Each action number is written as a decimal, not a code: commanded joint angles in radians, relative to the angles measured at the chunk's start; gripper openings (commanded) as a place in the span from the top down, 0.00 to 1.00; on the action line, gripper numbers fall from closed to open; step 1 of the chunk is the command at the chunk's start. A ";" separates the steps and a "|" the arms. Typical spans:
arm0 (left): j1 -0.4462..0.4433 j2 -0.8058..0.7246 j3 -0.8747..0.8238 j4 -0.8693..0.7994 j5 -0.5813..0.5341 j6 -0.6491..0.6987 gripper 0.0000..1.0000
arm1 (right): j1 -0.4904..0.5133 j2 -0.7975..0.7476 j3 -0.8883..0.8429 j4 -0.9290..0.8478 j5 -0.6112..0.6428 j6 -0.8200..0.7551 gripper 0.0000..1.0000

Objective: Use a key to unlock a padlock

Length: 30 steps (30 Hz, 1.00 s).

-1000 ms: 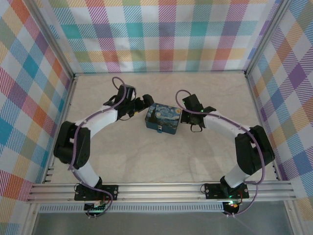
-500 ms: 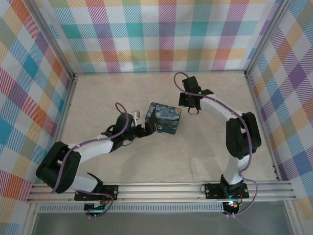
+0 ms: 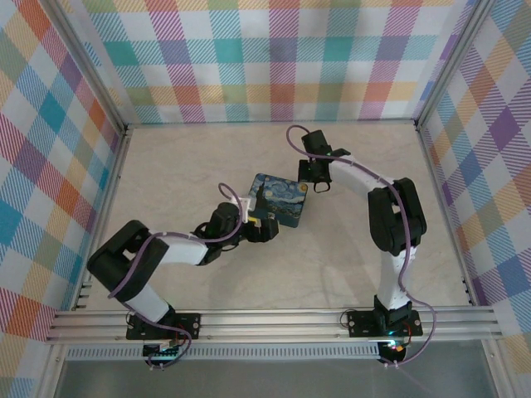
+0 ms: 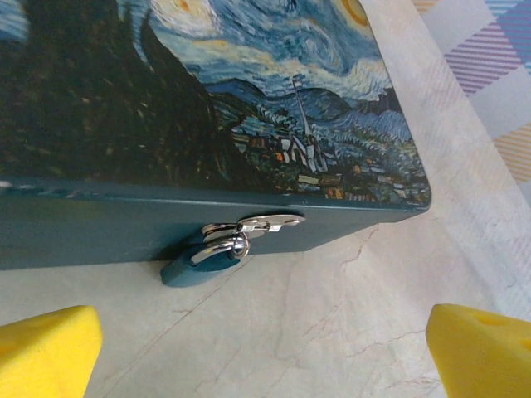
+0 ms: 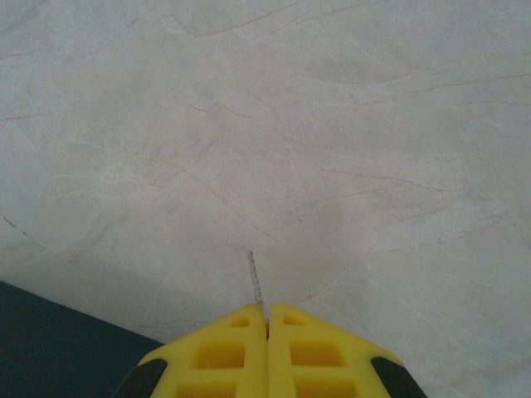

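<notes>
The padlock (image 4: 202,259), blue-bodied with a silver shackle, hangs through the hasp (image 4: 270,223) on the front wall of the blue painted box (image 4: 249,108). My left gripper (image 4: 265,365) is open, its yellow fingers (image 4: 46,348) wide apart above the table just in front of the padlock, touching nothing. In the top view the left gripper (image 3: 259,227) sits at the near edge of the box (image 3: 282,197). My right gripper (image 5: 267,319) is shut on the key (image 5: 255,280), a thin pale blade seen edge-on sticking out past the fingertips. The right gripper (image 3: 319,184) hovers off the box's far right corner.
The pale marble tabletop (image 3: 207,166) is fenced by plaid walls (image 3: 274,58) and metal rails. A dark corner of the box (image 5: 50,336) shows at the lower left of the right wrist view. Both arms curve round the box from either side.
The left gripper swung from the box's left side round to its near front, facing the padlock. The right gripper drew back from the box's right side toward the far corner. The box stayed put.
</notes>
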<state>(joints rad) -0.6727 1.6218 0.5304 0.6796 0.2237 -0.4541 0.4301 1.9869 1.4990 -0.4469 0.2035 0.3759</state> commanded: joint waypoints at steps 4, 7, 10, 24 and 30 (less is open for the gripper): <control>-0.050 0.073 0.041 0.153 -0.023 0.091 0.00 | -0.005 0.021 0.023 -0.005 -0.033 -0.002 1.00; -0.074 0.108 0.046 0.190 -0.065 0.126 0.00 | -0.005 0.022 0.014 0.005 -0.046 0.006 1.00; -0.093 0.146 0.055 0.222 -0.105 0.154 0.00 | -0.005 0.020 0.002 0.014 -0.053 0.012 1.00; -0.145 0.247 0.070 0.288 -0.288 0.198 0.00 | 0.007 0.012 -0.047 0.055 -0.070 0.016 1.00; -0.143 0.265 0.101 0.301 -0.124 0.237 0.04 | 0.013 0.010 -0.066 0.065 -0.078 0.012 1.00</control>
<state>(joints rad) -0.8043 1.8793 0.5964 0.9470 0.0006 -0.2531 0.4316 1.9976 1.4540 -0.3763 0.1478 0.3809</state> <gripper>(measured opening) 0.965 0.055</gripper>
